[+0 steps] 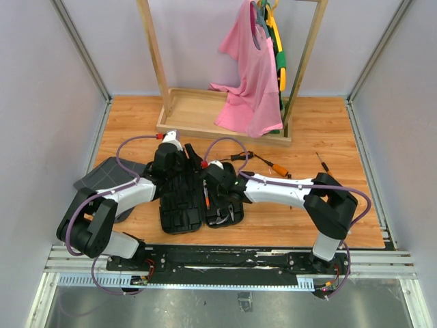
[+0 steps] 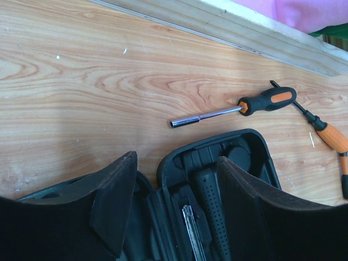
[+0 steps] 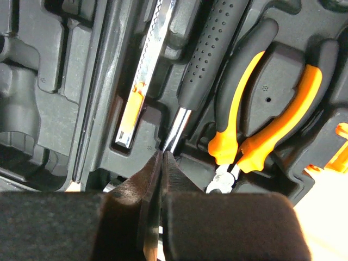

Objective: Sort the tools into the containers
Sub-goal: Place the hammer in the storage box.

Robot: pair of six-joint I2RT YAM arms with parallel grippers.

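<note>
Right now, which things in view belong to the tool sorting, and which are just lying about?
Job:
- tool case, open
- pliers and dotted black handle, slotted inside it
- black-and-orange screwdriver and orange-handled screwdriver, loose outside it

Lying about:
- pink shirt
- wooden rack
- grey grid fabric

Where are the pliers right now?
In the right wrist view, the pliers lie in their moulded slot on the right side of the case, just right of the hammer, beyond the shut right gripper.
</note>
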